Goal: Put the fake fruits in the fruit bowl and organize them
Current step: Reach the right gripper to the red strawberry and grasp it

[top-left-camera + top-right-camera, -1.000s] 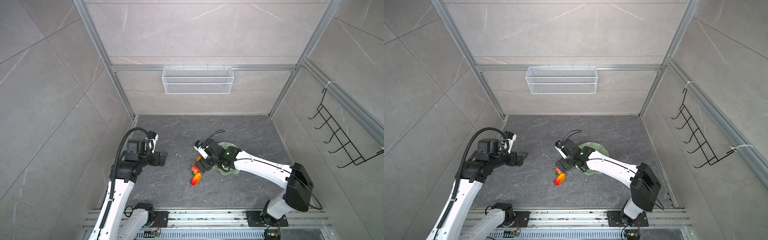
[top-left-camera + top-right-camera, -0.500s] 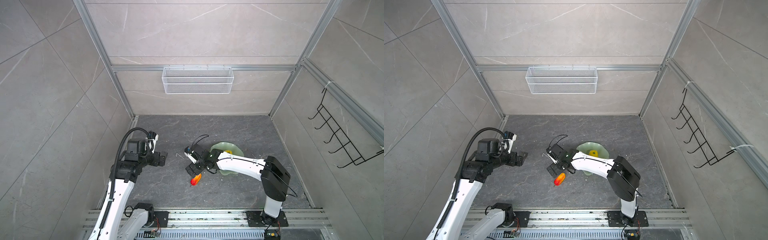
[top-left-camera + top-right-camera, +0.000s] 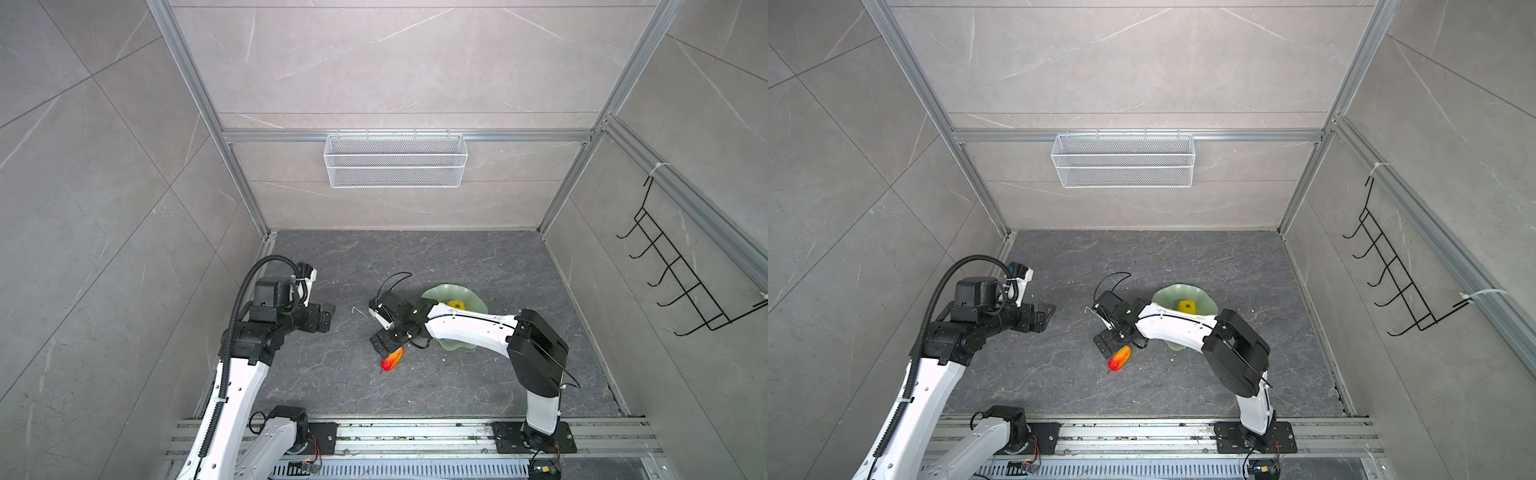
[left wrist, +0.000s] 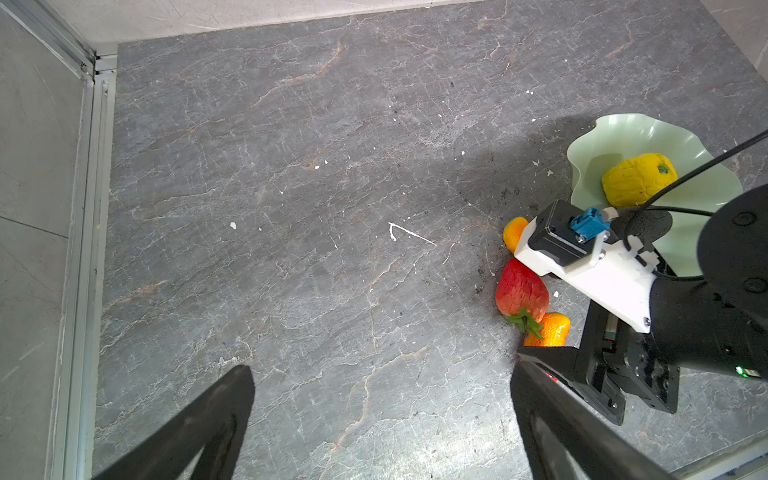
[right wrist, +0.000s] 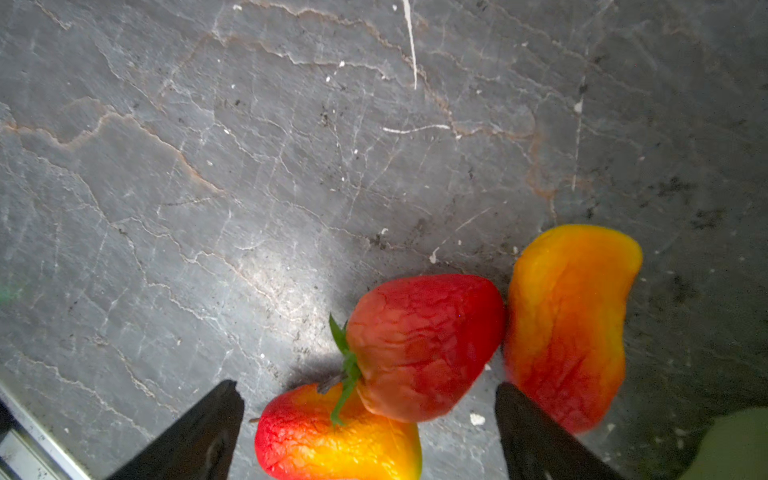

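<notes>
Right wrist view gives us the clearest look: the right gripper (image 5: pixel 370 392) has its fingers spread wide and grips nothing, though the strawberry (image 5: pixel 424 349) lies on the dark stone surface (image 5: pixel 249 166) between the two fingertips. Its green leaves rest against one red-orange fruit (image 5: pixel 336 436). Its far side touches another red-orange fruit (image 5: pixel 569 324), which lies outside one finger.

From the left wrist we see the fruit bowl (image 4: pixel 615 133) near the middle of the surface, just beside these three fruits. The yellow fruit (image 4: pixel 638 178) sits inside it, and a dark oval fruit (image 4: pixel 652 222) lies next to that, partly hidden by the right arm's cable (image 4: pixel 706 160).

The left gripper (image 4: pixel 380 374) hangs over bare surface toward the left edge, fingers wide apart and empty. In both top views we make out only one red-orange fruit, just beside the right gripper.
</notes>
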